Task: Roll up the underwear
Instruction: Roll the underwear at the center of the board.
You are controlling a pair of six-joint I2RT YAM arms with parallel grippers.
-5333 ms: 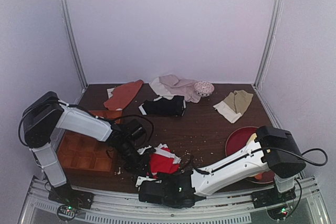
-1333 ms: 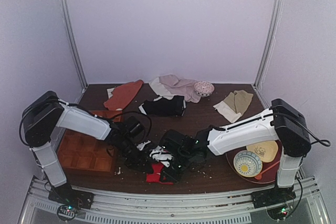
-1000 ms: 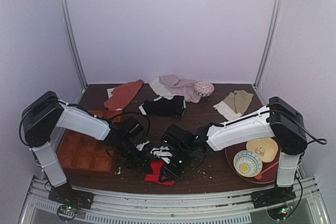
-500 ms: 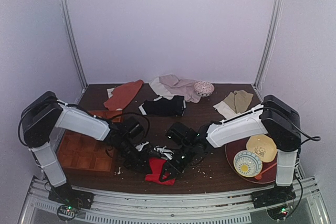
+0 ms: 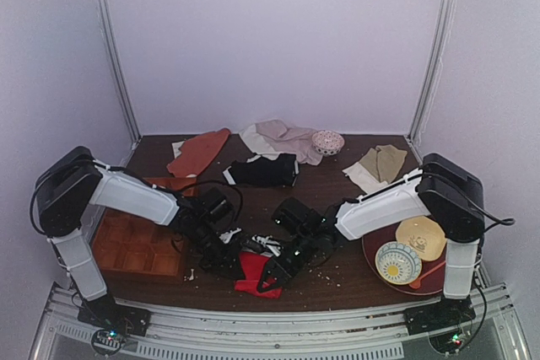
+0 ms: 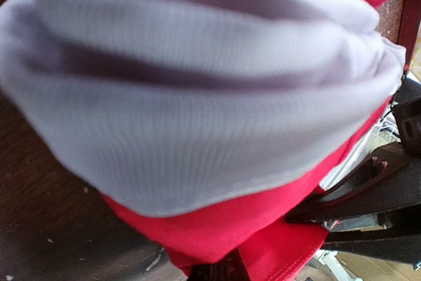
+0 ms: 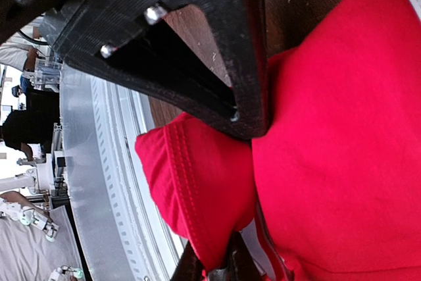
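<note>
Near front edge of worktop, centre: bright red fabric boxer briefs [image 5: 251, 271] with a white waistband, bunched in a loose lump between the two arms on the dark brown wooden worktop [image 5: 337, 200].
Left hand [image 5: 221, 255]: closed together at the lump's left side. The left wrist view is filled by pale waistband over red cloth that gathers right at the tips, so it reads as a pinch on a fold.
Right hand [image 5: 270, 279]: almost together, clamped on a red fold at the lump's near right edge. The right wrist view shows the hem running straight into the tips.
Neighbours: orange compartment tray [image 5: 126, 246] beside the left arm. Round dark red plate [image 5: 377, 227] with bowls to the right. Black briefs [image 5: 263, 171] farther back, well apart.
Step in hand (judgement): gathering and turning the cloth. No tidy roll is formed yet, and the lump looks crumpled rather than wound.
Doing it well (judgement): keep one hand as the anchor and let the other carry its fold over the top. Both should stay low, so that each turn lies on the one before. Light tension across the width should keep the layers flat.
Watch for (judgement): a thin pinch slipping off the hem, the two hands knocking together, or the loose waistband springing open once released.
</note>
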